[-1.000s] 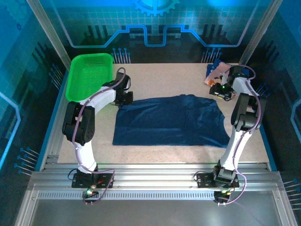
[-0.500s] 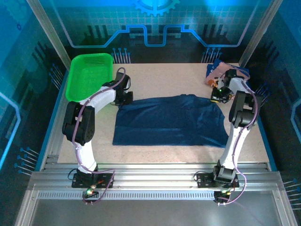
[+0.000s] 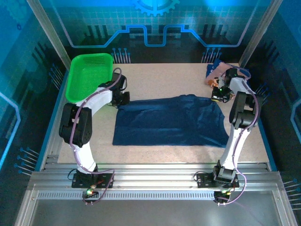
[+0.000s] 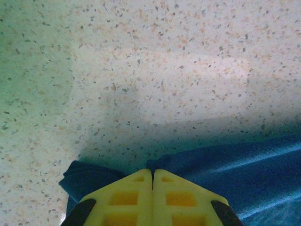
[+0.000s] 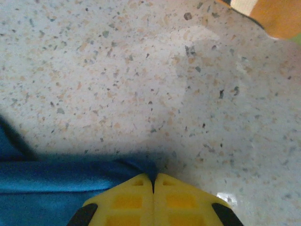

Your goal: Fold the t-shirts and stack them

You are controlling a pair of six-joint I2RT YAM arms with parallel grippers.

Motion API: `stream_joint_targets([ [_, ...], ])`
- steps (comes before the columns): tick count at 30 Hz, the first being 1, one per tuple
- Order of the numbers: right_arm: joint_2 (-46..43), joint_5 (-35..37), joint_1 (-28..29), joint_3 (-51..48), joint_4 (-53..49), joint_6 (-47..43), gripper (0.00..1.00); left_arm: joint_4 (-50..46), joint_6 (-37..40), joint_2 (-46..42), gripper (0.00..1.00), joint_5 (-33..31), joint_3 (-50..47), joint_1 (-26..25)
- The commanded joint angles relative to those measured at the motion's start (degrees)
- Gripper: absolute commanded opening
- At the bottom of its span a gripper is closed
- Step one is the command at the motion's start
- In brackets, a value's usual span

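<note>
A dark navy t-shirt [image 3: 169,121] lies spread on the speckled table in the top view, back side up, no print showing. My left gripper [image 3: 123,100] is shut on its far left corner; the left wrist view has the yellow fingertips [image 4: 136,188] pressed together with blue cloth [image 4: 235,165] bunched around them. At the far right corner my right gripper [image 3: 218,96] is shut on the cloth [image 5: 56,183], its yellow jaws closed with a pinch of fabric at the tip. A second t-shirt [image 3: 217,71] lies crumpled at the back right, its pinkish-tan print visible.
The bright green mesh basket [image 3: 89,75] stands at the back left, close to my left arm. An orange-tan patch of the crumpled shirt [image 5: 277,16] lies just beyond my right gripper. Bare table stretches between the shirt's far edge and the back wall.
Both grippers now hold the shirt's far corners, the far edge lying much as before. The left arm shifted slightly left toward the basket; the right gripper came down and closed.
</note>
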Motion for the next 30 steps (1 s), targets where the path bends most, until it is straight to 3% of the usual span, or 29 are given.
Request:
stream_joint_targets([
  [1,-4.93,1.62,-0.29,-2.33,2.35,-0.46,0.0,0.96,1.17,-3.53,0.0,-0.74,-1.45,0.49],
  [17,-9.05,0.61,-1.46,-7.68,4.75,-0.72,0.0,2.65,2.16,-6.17,0.0,-0.65,-4.28,0.58],
  [30,-18.13,1.46,-1.51,-20.33,12.77,0.84,0.0,6.0,0.78,-11.67,0.0,0.34,-12.43,0.58],
])
